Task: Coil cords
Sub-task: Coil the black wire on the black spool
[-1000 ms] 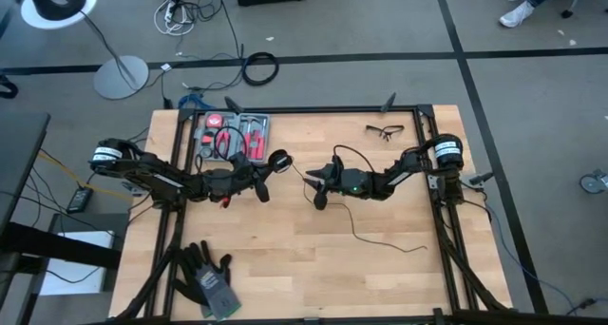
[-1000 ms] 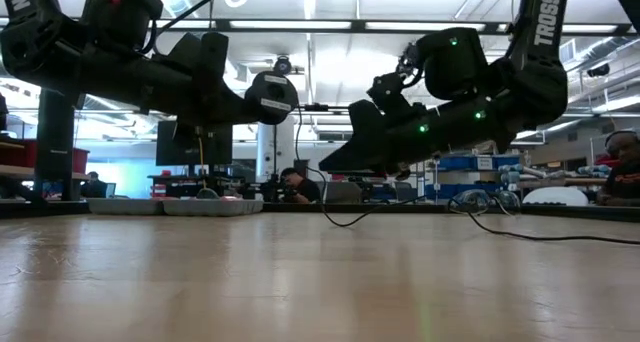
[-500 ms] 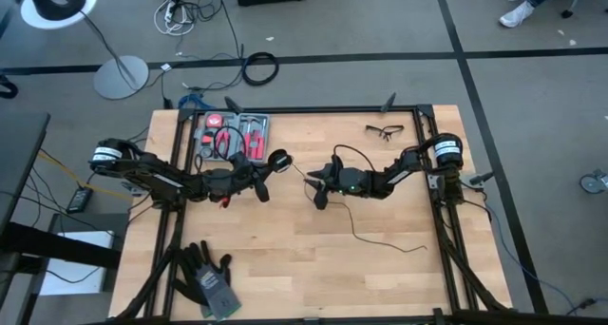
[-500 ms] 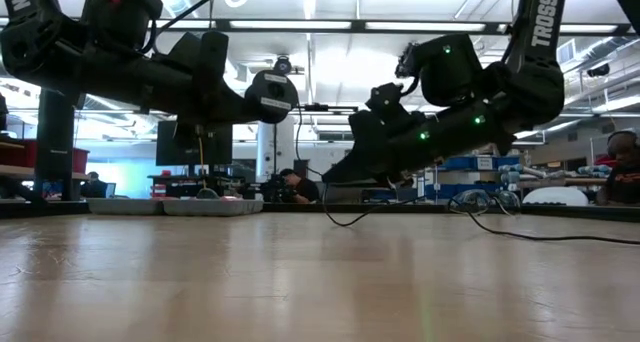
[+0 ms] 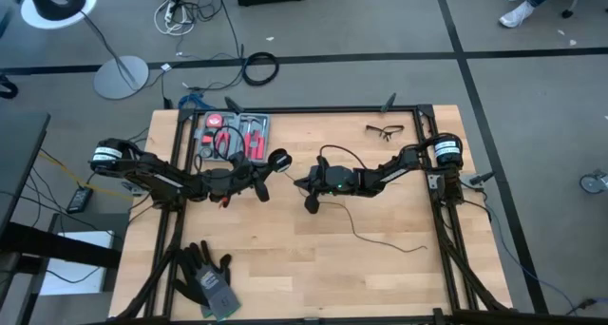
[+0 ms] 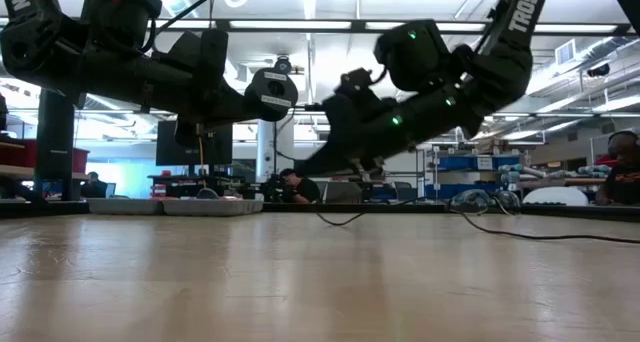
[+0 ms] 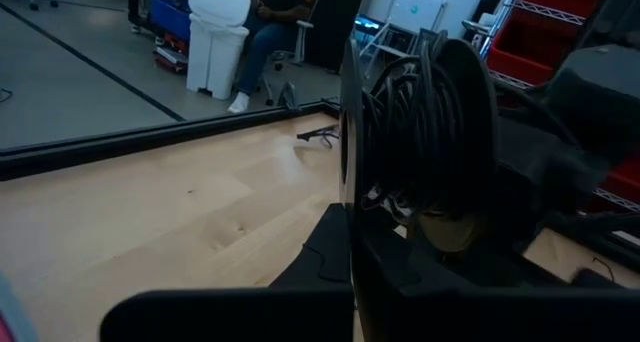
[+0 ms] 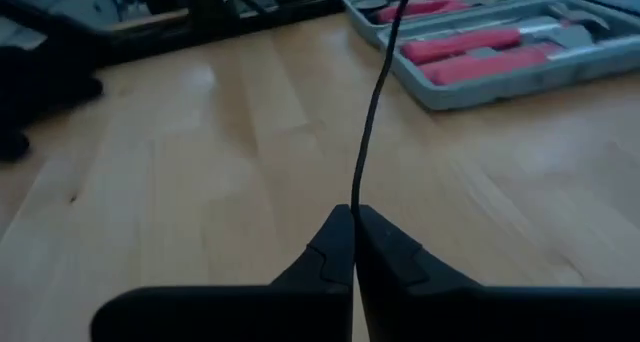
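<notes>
I am viewing both arms reaching toward the middle of the tabletop (image 5: pixel 380 268), raised clear of the wood.

Right gripper (image 8: pixel 354 218): the fingers are pressing fully together and pinching the cord (image 8: pixel 372 102), which is running straight out from the fingertips toward the tool tray (image 8: pixel 500 52). In the high view this gripper (image 5: pixel 306 184) is sitting near the table's centre, just beside the left one.

Left gripper (image 5: pixel 269 169): the fingers are closed on a round disc (image 7: pixel 455 132) with cord wound in loops against it; the disc is standing on edge between the two arms. In the low view the disc (image 6: pixel 270 94) is facing the camera, above the table.

Cord: a slack length (image 5: pixel 380 239) is trailing on the wood from the right gripper toward the near right part of the tabletop.

Other items: glasses (image 5: pixel 384 130) are lying near the far right corner, gloves (image 5: pixel 207 276) near the near left corner, and the tool tray (image 5: pixel 233 135) at the far edge.
</notes>
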You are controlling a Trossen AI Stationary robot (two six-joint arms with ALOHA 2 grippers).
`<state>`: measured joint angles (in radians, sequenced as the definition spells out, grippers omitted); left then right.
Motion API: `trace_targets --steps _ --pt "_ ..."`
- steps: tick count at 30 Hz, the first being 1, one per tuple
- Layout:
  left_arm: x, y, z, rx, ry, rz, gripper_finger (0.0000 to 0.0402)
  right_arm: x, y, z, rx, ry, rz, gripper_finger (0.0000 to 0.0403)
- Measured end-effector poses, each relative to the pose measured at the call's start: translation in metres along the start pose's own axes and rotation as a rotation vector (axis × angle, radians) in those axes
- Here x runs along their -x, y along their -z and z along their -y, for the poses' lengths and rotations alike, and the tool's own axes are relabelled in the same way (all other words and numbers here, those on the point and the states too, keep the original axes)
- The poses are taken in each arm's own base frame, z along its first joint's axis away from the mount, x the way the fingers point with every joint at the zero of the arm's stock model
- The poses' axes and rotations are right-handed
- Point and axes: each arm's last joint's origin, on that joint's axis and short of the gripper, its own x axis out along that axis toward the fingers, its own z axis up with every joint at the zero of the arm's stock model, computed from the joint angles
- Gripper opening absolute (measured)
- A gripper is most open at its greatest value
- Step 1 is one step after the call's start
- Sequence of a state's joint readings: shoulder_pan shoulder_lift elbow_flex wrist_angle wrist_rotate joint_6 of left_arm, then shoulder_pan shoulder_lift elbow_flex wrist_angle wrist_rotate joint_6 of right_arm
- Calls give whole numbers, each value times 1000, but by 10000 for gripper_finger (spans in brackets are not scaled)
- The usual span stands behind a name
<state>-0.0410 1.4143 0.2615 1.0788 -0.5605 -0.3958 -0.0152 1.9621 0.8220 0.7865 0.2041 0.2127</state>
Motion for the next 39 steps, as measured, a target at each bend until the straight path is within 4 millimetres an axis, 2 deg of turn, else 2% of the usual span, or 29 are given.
trace_targets --steps 6,14,18,22,28,33,39 --pt "0 3 -1 -16 -10 -24 0 -16 -25 -11 114 -64 -81 1" --pt "1 12 -6 -37 -69 -102 0 -25 -70 -25 232 -136 -46 1" --pt "1 15 -8 -48 -85 -136 0 -17 -87 -27 272 -121 -49 0" --pt "2 17 -9 -53 -93 -152 0 -1 -107 -25 323 -42 -16 0" --pt "2 17 -8 -31 -68 -159 0 18 -132 -12 352 91 20 0" --pt "1 14 -5 -5 -24 -146 0 22 -130 6 316 205 -71 1" --pt "1 10 -3 22 -1 -104 0 24 -104 18 234 240 -266 8"
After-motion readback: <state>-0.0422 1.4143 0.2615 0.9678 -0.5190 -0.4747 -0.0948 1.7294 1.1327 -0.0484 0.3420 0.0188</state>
